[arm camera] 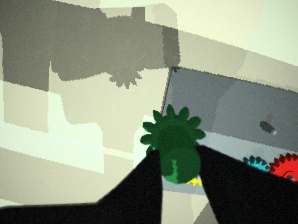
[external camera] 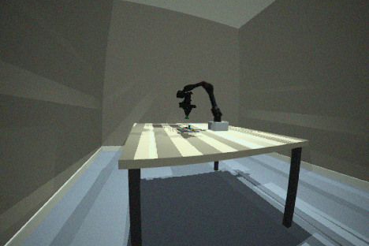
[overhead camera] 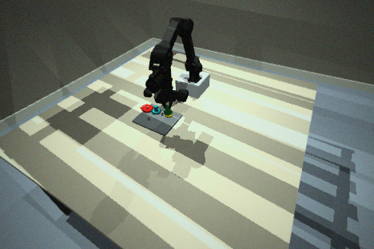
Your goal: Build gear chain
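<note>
Currently the end effector (overhead camera: 168,105) (external camera: 187,116) (arm camera: 177,155) is closed on a green gear (overhead camera: 168,112) (external camera: 187,117) (arm camera: 172,131), with its 2 dark fingers on either side of the gear's round upper part. In the exterior view the green gear hangs in the air, above the grey board (overhead camera: 152,123) (external camera: 183,130) (arm camera: 220,107) and apart from it. The board lies on the surface (overhead camera: 224,191) (external camera: 213,155) (arm camera: 90,160), in front of the arm's pale base block (overhead camera: 200,88) (external camera: 218,127).

On the board, the red gear (overhead camera: 145,108) (external camera: 185,128) (arm camera: 286,170) sits at one end of the row, and a teal gear (overhead camera: 156,110) (external camera: 189,127) (arm camera: 256,164) is right beside it; whether their teeth mesh is too small to tell. The yellow gear (overhead camera: 169,115) (external camera: 192,129) (arm camera: 194,182) sits toward the other end, partly hidden by the green gear in the top and wrist views. Between the teal and yellow gears, 1 short peg (overhead camera: 162,114) stands bare. Another bare peg (overhead camera: 149,118) (arm camera: 268,128) stands apart from the row.
</note>
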Motion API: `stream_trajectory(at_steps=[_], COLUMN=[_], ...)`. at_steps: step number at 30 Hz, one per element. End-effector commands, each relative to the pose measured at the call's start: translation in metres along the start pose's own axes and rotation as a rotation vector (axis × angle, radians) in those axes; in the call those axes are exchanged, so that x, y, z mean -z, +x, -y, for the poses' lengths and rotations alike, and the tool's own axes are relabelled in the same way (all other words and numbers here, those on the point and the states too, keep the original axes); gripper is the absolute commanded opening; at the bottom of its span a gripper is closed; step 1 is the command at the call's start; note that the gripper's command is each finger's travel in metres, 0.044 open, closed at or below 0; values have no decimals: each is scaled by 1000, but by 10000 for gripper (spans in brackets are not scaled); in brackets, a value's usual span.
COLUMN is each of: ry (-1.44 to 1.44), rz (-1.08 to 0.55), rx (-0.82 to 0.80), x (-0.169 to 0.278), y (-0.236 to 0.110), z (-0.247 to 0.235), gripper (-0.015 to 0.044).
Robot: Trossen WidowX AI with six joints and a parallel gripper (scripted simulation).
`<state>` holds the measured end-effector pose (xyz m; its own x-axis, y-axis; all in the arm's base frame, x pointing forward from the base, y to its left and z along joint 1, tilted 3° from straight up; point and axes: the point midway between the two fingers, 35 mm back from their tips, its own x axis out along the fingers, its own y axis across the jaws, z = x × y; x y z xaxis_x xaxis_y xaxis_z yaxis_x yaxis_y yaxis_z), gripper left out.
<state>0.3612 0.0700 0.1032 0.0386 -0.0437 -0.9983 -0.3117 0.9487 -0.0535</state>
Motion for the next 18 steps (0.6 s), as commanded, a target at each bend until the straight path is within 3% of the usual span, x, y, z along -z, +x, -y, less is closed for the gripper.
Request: stream_trajectory(at_steps=[1, 18], ry=[-4, -4], rz=[-4, -6], rx=[-1, 1], x=[6, 27], y=[5, 21], z=[6, 29], gripper=[0, 0])
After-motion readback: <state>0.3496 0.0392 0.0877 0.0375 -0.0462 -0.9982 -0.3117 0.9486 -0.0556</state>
